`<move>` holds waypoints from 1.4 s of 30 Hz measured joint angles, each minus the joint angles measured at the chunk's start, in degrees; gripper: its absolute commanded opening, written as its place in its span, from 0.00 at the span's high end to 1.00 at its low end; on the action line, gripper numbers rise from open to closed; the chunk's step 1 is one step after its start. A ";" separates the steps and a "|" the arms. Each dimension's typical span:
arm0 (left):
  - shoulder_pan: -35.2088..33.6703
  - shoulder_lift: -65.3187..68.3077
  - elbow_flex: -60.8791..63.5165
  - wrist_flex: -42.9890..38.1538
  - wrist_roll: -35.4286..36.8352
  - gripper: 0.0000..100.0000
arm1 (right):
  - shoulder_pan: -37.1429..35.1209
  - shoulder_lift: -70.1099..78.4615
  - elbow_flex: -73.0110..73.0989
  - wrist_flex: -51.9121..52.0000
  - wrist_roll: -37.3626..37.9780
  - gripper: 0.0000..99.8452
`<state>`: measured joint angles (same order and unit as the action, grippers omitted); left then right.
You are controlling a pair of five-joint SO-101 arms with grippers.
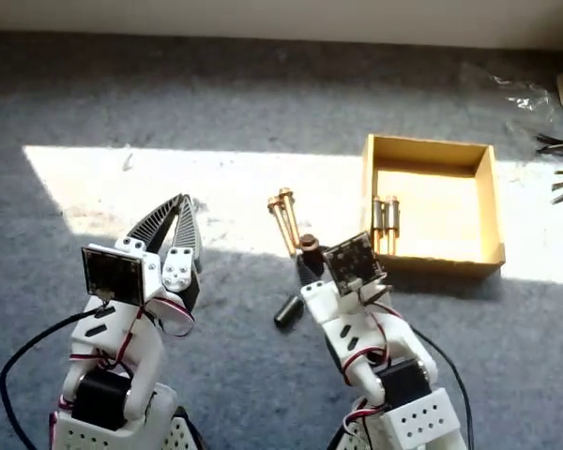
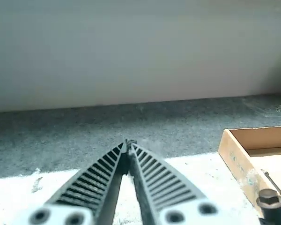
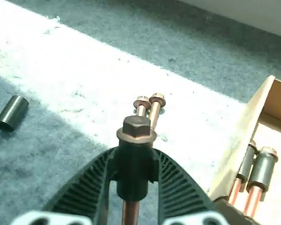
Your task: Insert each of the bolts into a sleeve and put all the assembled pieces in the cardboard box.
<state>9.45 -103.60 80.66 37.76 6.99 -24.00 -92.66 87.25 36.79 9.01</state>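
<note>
Right tool [image 3: 133, 161] clamped on a sleeved bolt [image 3: 136, 132]; left tool [image 2: 128, 146] closed on nothing.
The held piece is stiff, smooth metal, likely slippery and dense, so it is best gripped mid-sleeve, as here. Two bare bolts [image 3: 150, 108] lie just ahead of the right tool, with a loose sleeve [image 3: 11, 112] off to one side. On the other side is the box [image 3: 260, 117], holding two finished pieces [image 3: 255, 168].

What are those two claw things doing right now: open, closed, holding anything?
Left gripper: closed, holding nothing.
Right gripper: closed on a dark cylindrical sleeve with a copper-coloured hex-head bolt through it.
</note>
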 measured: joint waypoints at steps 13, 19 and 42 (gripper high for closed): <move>-4.22 0.09 4.13 0.00 0.00 0.99 | 8.79 0.00 -16.44 14.51 0.00 1.00; -7.12 0.00 4.13 0.00 0.00 0.99 | 13.80 -0.09 -19.16 14.77 0.00 1.00; -13.10 0.00 9.85 0.00 0.00 0.99 | 26.02 63.21 -55.56 15.82 -0.26 0.99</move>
<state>-3.65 -103.60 90.51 37.76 6.99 2.02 -29.45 31.69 52.62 8.75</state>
